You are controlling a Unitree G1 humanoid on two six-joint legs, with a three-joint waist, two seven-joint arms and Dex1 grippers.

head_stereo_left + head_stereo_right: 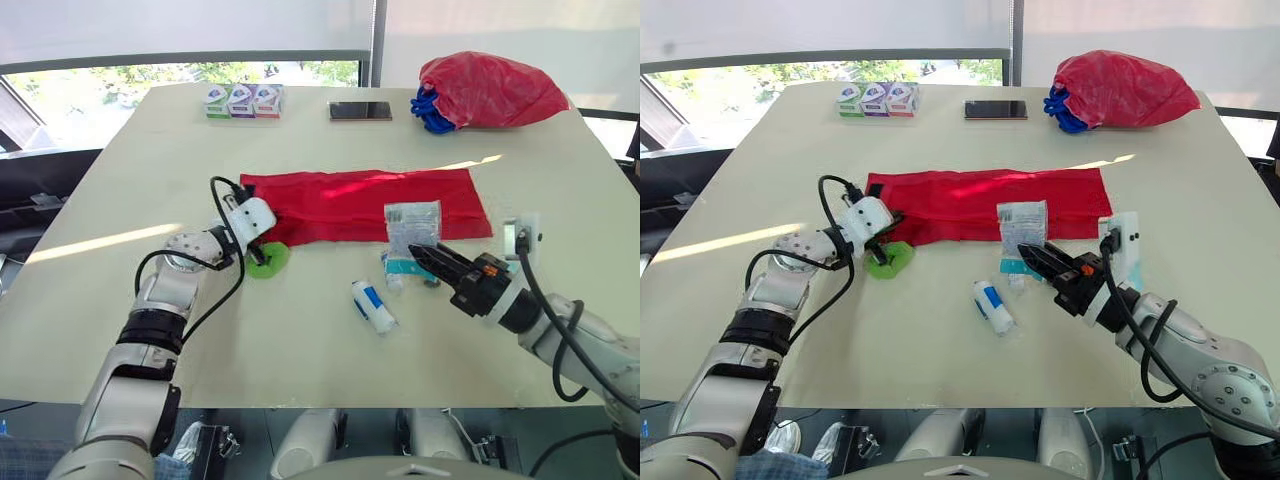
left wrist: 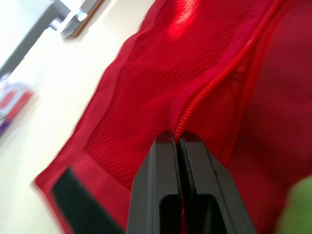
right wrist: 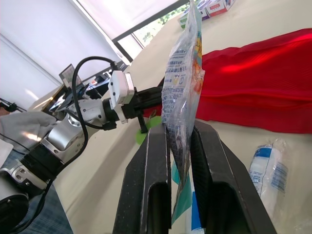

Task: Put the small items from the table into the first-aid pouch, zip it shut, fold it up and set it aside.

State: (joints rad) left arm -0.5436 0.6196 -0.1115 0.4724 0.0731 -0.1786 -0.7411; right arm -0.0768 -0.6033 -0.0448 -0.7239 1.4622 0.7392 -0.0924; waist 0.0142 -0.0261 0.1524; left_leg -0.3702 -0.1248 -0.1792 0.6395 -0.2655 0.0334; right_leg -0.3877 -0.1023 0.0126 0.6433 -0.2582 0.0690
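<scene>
The pouch [image 1: 365,205] is shown in plain red, with a black strip [image 2: 78,204] at one corner. A bright green item [image 1: 268,260] is seen, a clear packet [image 1: 410,220] is printed in blue, and a white roll [image 1: 374,306] is marked with blue. The tabletop [image 1: 300,350] is coloured cream.

Table [image 1: 300,340] w/ red pouch [image 1: 340,205], green item [image 1: 274,262], roll [image 1: 374,305], boxes [image 1: 244,101], phone [image 1: 360,111], red bag [image 1: 490,90].
</scene>
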